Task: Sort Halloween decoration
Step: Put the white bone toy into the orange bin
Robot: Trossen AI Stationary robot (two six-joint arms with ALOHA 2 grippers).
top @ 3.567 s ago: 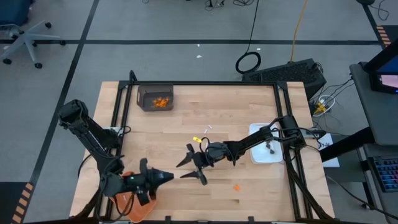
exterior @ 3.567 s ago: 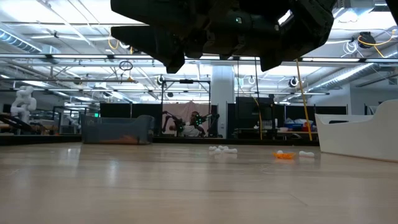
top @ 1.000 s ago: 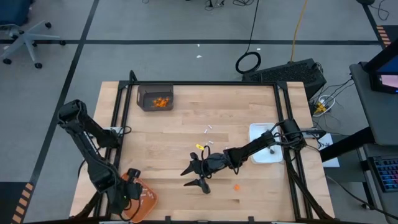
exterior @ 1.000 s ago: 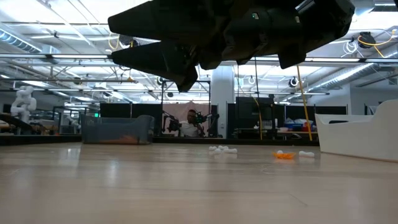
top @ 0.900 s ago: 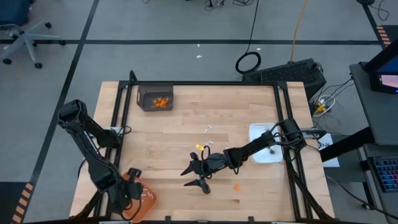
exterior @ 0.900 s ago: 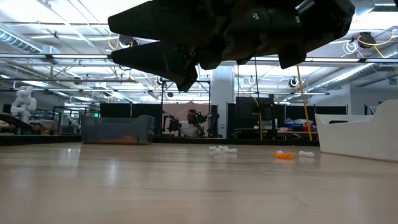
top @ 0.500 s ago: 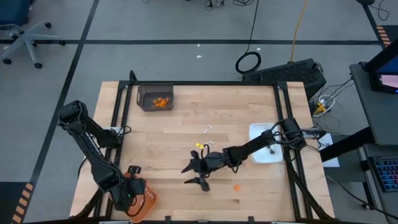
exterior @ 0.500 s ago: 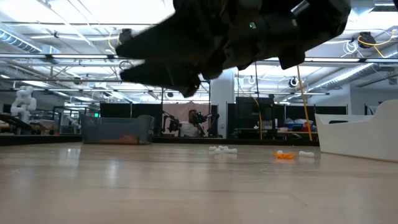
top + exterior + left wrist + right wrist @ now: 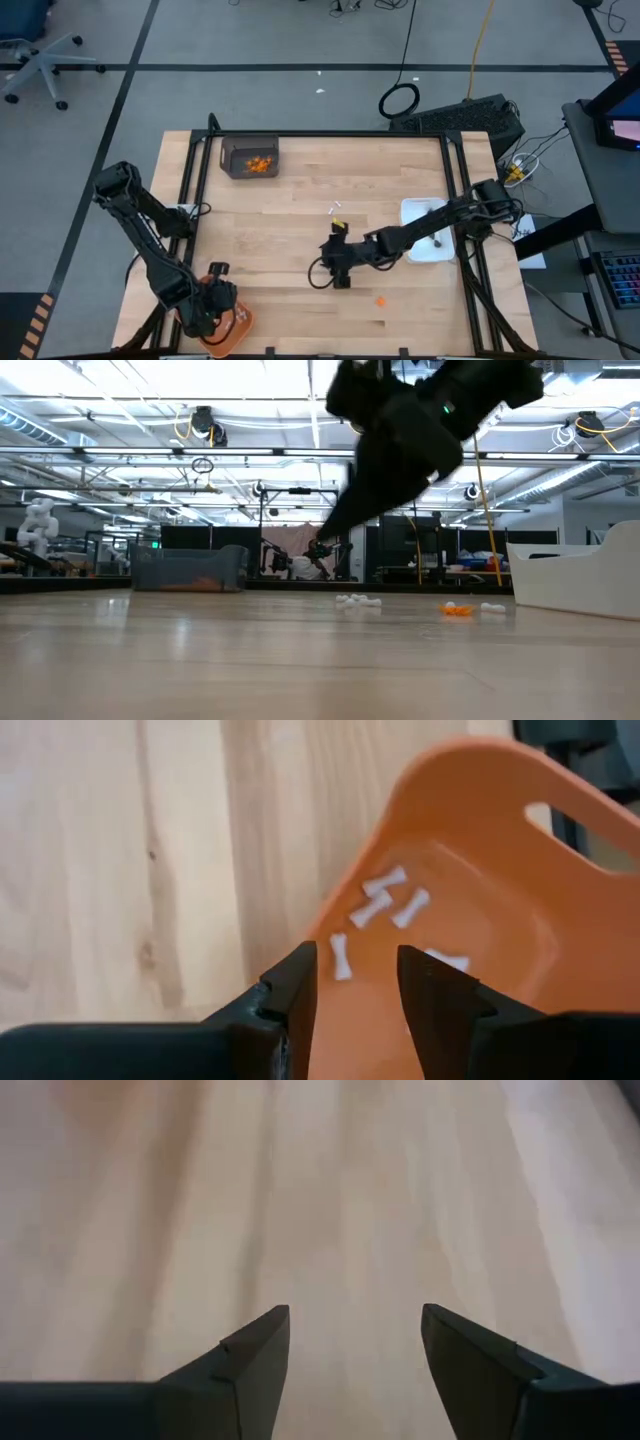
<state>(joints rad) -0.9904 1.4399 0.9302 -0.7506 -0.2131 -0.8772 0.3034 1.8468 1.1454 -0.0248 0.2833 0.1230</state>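
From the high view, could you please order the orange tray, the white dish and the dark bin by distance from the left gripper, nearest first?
1. The orange tray, right under the left gripper at the table's near left corner.
2. The dark bin, at the far left edge.
3. The white dish, across at the right edge.

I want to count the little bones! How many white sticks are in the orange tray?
5 white sticks show in the orange tray: three clustered, one apart nearer the tray's edge, one partly hidden behind a finger of the left gripper. More may be hidden.

Two arms, two grippers. Five white sticks (image 9: 372, 908) lie in one orange tray (image 9: 520, 850); one white dish (image 9: 425, 215) at right.
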